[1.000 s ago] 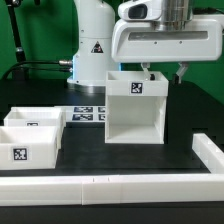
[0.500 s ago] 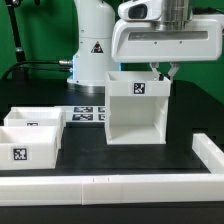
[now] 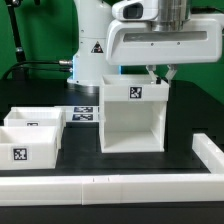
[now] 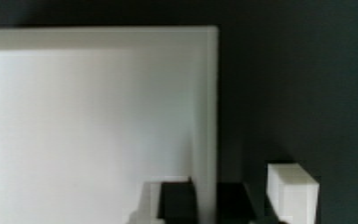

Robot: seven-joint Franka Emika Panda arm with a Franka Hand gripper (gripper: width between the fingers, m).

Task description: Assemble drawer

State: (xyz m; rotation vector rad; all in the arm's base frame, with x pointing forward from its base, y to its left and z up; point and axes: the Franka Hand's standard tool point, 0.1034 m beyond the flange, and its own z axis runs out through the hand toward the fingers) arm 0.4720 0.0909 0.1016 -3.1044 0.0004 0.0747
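The hand [image 3: 161, 73] is clamping the upper right wall of the drawer housing [image 3: 130, 115], which is standing open-fronted on the tabletop [image 3: 190, 125] (trays [image 3: 32, 145] waiting at the exterior view's left), so it's calling for slow, level sliding to avoid tipping.

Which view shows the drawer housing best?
The exterior view. It shows the whole housing: boxy, with an open front and a square tag on its upper front panel. The wrist view shows only a close, white corner of the housing's top, so its shape cannot be read there.
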